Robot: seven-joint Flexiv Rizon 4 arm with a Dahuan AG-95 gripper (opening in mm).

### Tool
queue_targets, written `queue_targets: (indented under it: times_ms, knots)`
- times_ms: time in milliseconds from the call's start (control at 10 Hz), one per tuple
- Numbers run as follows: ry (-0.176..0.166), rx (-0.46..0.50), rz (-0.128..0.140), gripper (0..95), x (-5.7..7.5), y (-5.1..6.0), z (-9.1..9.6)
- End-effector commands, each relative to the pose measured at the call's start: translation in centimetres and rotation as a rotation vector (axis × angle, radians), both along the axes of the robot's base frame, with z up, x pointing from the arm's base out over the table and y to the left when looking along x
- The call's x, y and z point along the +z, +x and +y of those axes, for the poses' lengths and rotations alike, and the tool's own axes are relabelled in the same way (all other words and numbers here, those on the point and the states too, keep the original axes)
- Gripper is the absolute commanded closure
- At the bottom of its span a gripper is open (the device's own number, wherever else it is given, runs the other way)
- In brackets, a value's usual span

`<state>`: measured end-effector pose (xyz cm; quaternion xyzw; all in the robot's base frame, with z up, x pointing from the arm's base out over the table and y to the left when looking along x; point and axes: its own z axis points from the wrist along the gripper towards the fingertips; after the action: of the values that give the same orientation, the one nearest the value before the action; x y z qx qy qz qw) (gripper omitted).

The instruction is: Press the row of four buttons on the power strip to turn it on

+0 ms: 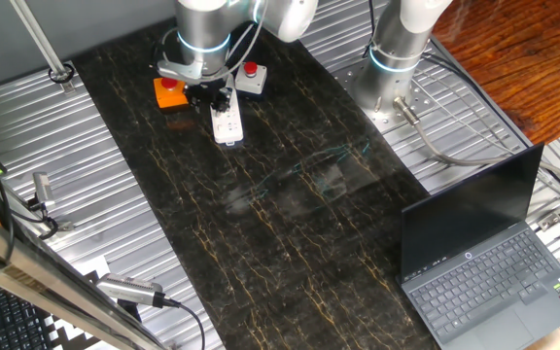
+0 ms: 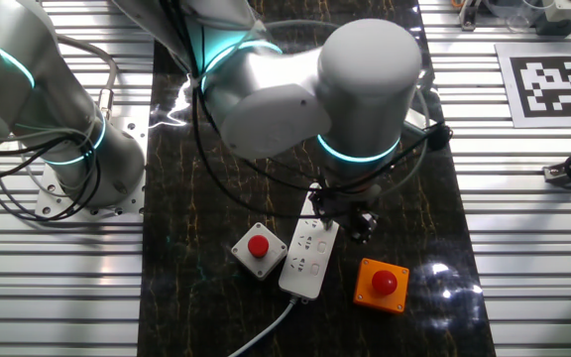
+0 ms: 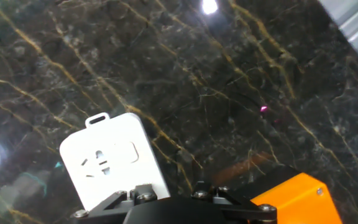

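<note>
On the dark marble table (image 1: 290, 224), going left to right in one fixed view, there is first an orange box (image 1: 168, 92) with a red button at about 11 o'clock. Just beside it is the gripper (image 1: 210, 98), black and hanging low. Under it lies the power strip (image 1: 227, 123), a long white bar. It points down toward 6 o'clock from the gripper. Next comes a grey box (image 1: 252, 78) with a red button, at about 12 o'clock. Far off at 4 o'clock sits an open laptop (image 1: 489, 262).

In the other fixed view, the grey box (image 2: 258, 248) is at 9 o'clock from the power strip (image 2: 308, 257), and the orange box (image 2: 383, 284) is at 3 o'clock from it. The gripper (image 2: 340, 210) is over one long edge of the strip. I cannot tell if its fingers are open or closed, or if they touch the strip.

In the hand view, the strip's end (image 3: 114, 160) shows at 7 o'clock and the orange box (image 3: 300, 196) at 5 o'clock.
</note>
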<state>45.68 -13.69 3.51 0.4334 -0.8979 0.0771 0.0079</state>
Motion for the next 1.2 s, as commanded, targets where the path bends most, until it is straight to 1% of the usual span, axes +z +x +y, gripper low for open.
queue_targets:
  times_ms: [100, 200, 300, 400, 500, 800, 1000, 1200]
  knots:
    - [0.006, -0.002, 0.017, 57.0, -0.8, 0.1, -0.1]
    - [0.004, -0.001, 0.018, 57.0, -0.4, 0.0, -0.1]
    - [0.005, 0.0, 0.02, 57.0, 0.7, 0.0, 0.1]
    - [0.003, 0.006, 0.021, 57.0, 1.5, 0.1, 0.3]
    - [0.005, 0.008, 0.014, 57.0, 2.1, 0.2, 0.6]
    - [0.014, 0.008, 0.001, 57.0, 2.1, 0.6, 1.7]
    - [0.012, -0.011, -0.008, 57.0, 1.9, 0.9, 3.2]
    - [0.014, -0.016, -0.009, 57.0, 2.1, 1.4, 3.5]
